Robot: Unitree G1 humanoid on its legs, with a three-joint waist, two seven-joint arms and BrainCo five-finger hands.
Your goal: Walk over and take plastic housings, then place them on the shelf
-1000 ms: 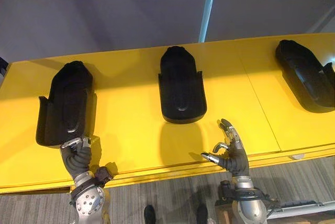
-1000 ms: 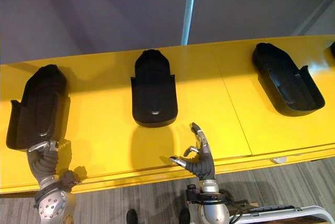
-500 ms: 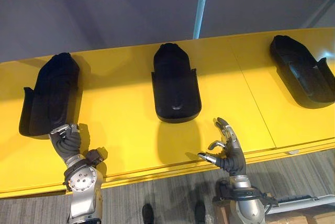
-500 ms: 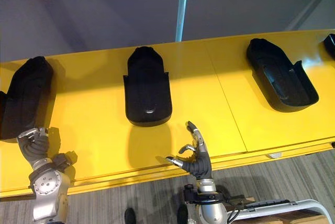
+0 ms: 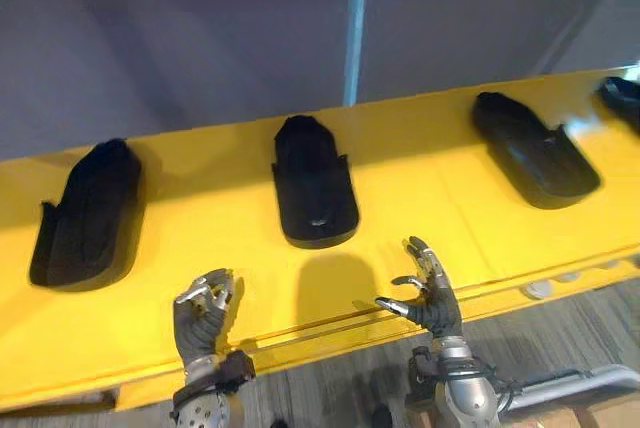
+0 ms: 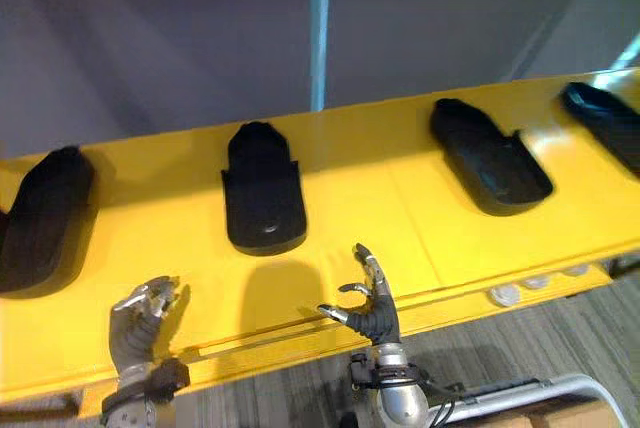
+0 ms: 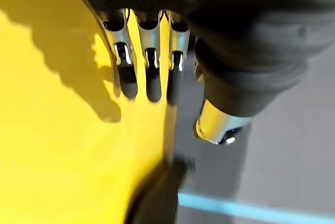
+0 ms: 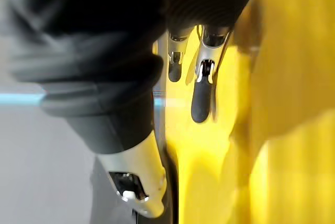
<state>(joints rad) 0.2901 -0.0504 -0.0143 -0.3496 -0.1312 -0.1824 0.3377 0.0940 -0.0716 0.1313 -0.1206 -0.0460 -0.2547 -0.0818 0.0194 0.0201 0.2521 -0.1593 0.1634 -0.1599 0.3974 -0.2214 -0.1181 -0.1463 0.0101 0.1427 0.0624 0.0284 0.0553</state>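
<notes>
A long, flat yellow shelf [image 5: 430, 183] runs from side to side. Black plastic housings lie on it, well apart: the left housing [image 5: 90, 216], the middle housing [image 5: 313, 195], the right housing [image 5: 535, 148] and one more housing at the far edge [image 5: 622, 98]. The left hand [image 5: 203, 313] and the right hand [image 5: 432, 303] are by the shelf's front edge. Both are loose and hold nothing.

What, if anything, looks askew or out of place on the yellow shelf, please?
Nothing looks damaged or spilled. The right black plastic housing lies slanted on the yellow shelf, while the middle housing sits nearly square to its front edge.
</notes>
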